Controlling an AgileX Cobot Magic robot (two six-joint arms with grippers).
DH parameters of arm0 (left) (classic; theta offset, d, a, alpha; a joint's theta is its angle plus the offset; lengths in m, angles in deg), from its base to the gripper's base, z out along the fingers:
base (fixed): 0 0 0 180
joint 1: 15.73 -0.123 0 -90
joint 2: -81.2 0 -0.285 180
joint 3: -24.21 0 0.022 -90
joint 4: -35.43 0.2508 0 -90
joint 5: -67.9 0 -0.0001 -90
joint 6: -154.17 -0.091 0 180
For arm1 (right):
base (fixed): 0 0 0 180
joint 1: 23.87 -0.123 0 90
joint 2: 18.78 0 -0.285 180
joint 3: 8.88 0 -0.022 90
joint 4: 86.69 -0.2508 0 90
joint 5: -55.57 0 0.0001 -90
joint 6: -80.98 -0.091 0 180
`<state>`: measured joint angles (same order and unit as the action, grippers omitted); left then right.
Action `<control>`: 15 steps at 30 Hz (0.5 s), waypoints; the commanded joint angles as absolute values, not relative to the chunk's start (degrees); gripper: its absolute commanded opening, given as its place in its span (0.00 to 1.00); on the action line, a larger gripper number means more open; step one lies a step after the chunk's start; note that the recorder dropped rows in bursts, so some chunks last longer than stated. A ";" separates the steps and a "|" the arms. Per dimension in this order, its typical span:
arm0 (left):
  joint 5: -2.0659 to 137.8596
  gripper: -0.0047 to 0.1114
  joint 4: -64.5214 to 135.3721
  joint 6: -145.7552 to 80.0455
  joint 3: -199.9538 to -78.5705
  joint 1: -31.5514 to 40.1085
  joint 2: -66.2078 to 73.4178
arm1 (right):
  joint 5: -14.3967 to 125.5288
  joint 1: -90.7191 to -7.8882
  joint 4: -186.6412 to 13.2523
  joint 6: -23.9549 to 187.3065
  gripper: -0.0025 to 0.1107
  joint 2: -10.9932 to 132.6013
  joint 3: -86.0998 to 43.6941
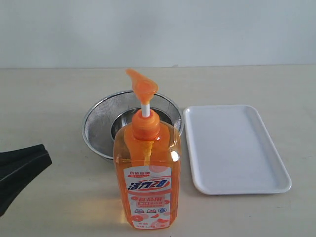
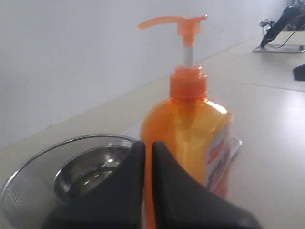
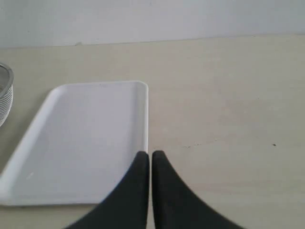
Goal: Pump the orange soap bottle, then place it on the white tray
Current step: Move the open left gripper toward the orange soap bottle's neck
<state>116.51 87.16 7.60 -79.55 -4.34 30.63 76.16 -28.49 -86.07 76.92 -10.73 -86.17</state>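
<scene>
The orange soap bottle [image 1: 148, 173] stands upright just in front of the steel mesh bowl [image 1: 98, 129], its long axis vertical and its pump head raised on the white stem. The white tray [image 1: 237, 148] lies just right of the bowl. My left gripper [image 2: 144, 145], pinched closed on nothing, points at the bottle's side and is the nearer one. My right gripper [image 3: 150, 155], also closed and empty, is held short of the tray. The label reads 活力28.

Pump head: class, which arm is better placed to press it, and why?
Probably left: the left gripper, shut, points at the bottle close by. The right gripper, also shut, sits by the tray, with the bottle outside its view.
</scene>
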 commanded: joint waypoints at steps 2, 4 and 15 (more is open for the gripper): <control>121.68 0.08 94.14 16.63 -80.14 -3.86 30.58 | 75.99 -28.43 -86.05 77.01 0.02 -10.99 -86.10; 120.55 0.08 95.36 16.63 -80.25 -3.86 30.58 | 75.99 -28.43 -86.05 77.01 0.02 -10.99 -86.10; 120.66 0.65 94.98 19.44 -83.39 -3.86 30.58 | 75.99 -28.43 -86.05 77.01 0.02 -10.99 -86.10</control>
<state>120.45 94.75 17.83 -82.78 -4.34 30.63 76.16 -28.49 -86.07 76.92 -10.73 -86.17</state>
